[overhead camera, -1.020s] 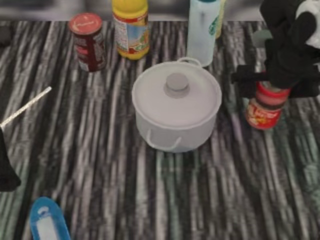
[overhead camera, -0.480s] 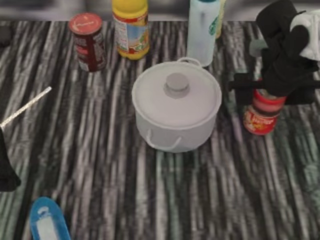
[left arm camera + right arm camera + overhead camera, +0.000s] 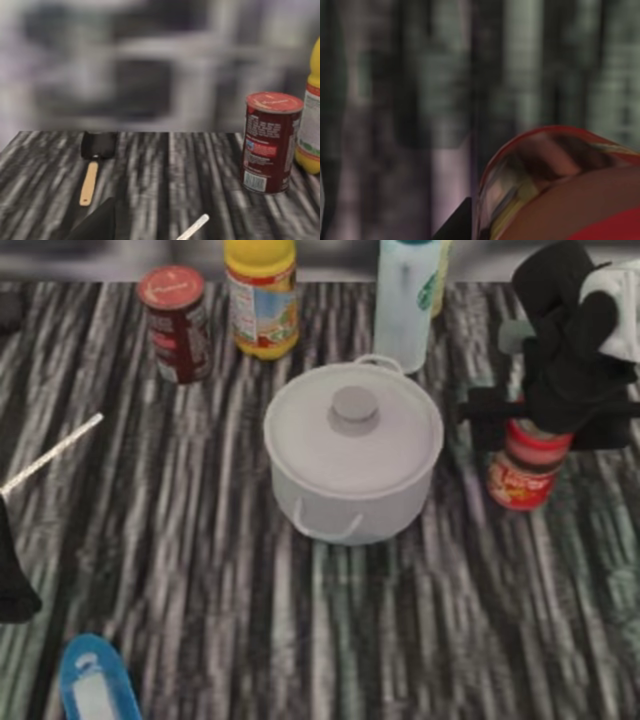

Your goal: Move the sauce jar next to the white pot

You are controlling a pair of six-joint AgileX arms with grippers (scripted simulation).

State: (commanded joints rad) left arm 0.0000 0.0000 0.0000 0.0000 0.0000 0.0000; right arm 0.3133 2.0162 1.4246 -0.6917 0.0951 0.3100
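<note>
The right tool (image 3: 545, 420) is sitting over the sauce jar (image 3: 525, 470) on the right side of the counter (image 3: 200, 540), its dark body covering the jar's lid in the top view. Whether its fingers are clenched on the jar or released I cannot tell — the black housing is hiding them from above. The jar is standing upright on the striped surface, just to the right of the white pot (image 3: 352, 465) with a narrow strip of counter showing between them, not touching. In the right wrist view the jar's red, glossy rim (image 3: 555, 185) is filling the lower corner very close to the camera.

The white pot is sitting near the middle of the counter with its lid on, grey knob on top, one loop handle facing the far edge and one the near edge.

Along the far edge a dark-red can (image 3: 177, 322) is standing at the left, a yellow bottle (image 3: 262, 295) beside it, and a pale tall bottle (image 3: 405, 300) just behind the pot. A blue object (image 3: 95, 680) is lying at the near left corner.

The left tool (image 3: 12, 580) is resting at the left edge of the counter, well apart from everything — its state cannot be told. Its wrist view is showing the dark-red can (image 3: 270, 142) and a spatula with a wooden handle (image 3: 92, 170) lying on the counter.
</note>
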